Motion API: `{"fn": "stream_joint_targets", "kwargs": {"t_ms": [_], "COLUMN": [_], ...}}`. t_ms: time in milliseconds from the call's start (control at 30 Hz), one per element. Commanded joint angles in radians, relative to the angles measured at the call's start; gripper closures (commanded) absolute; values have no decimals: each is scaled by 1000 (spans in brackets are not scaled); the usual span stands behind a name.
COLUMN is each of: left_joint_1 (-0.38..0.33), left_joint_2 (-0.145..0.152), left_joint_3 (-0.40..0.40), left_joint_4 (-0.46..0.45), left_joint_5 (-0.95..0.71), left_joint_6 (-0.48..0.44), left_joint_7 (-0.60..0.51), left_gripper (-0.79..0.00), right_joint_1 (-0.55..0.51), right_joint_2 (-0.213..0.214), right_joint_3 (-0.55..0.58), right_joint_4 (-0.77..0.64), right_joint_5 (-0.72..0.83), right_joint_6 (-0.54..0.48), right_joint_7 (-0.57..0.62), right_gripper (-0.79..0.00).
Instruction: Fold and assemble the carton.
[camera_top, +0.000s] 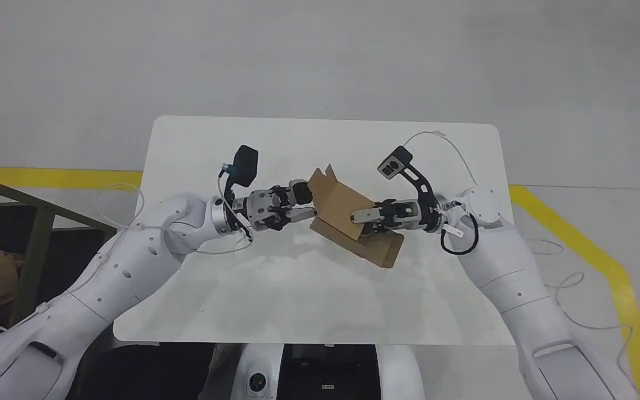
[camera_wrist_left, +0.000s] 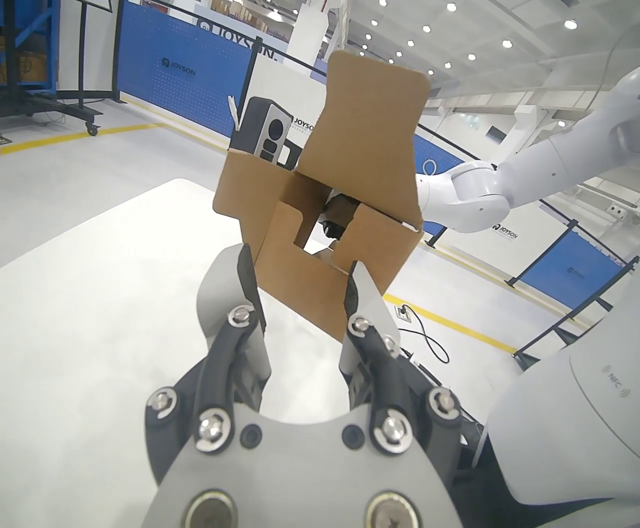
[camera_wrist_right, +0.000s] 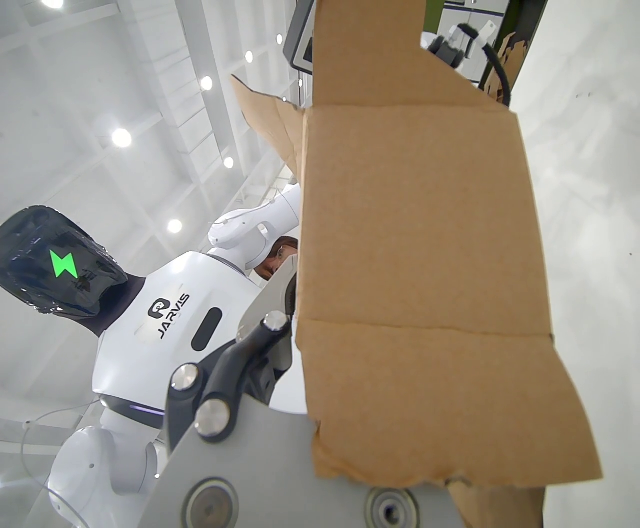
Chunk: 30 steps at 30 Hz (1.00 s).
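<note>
Seen from above, a brown carton (camera_top: 335, 222) is held over the middle of the white worktop (camera_top: 300, 290), between the two arms. The right claw (camera_top: 358, 216) is clenched on one carton wall. Its wrist view shows one finger (camera_wrist_right: 282, 292) pressed against the cardboard, with the other hidden behind it. The left wrist view shows the left claw (camera_wrist_left: 302, 277) about half open, with the carton's notched end flaps between its tips and one tall flap raised.

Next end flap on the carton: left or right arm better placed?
Left, probably. The left gripper is open, its fingers either side of the carton's lower end flap at the unfolded end. The right gripper looks clamped on a side wall, holding the carton, so it should keep its grip.
</note>
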Motion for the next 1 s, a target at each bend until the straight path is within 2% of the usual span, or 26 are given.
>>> {"fn": "stream_joint_targets", "kwargs": {"t_ms": [0,533,967], "left_joint_1": [5,50,69], "left_joint_2": [-2,-20,-36], "left_joint_3": [-11,-78,-132], "left_joint_4": [-10,-47,21], "left_joint_5": [12,72,18], "left_joint_6": [9,22,4], "left_joint_7": [-7,-38,-44], "left_gripper": [-366,-366,-397], "right_joint_1": [0,-1,-6], "right_joint_2": [-1,-3,-1], "right_joint_3": [-1,4,12], "right_joint_4": [2,8,2], "right_joint_5": [1,1,14], "right_joint_6": [0,-1,8], "right_joint_7": [0,-1,8], "right_gripper": [0,0,0]}}
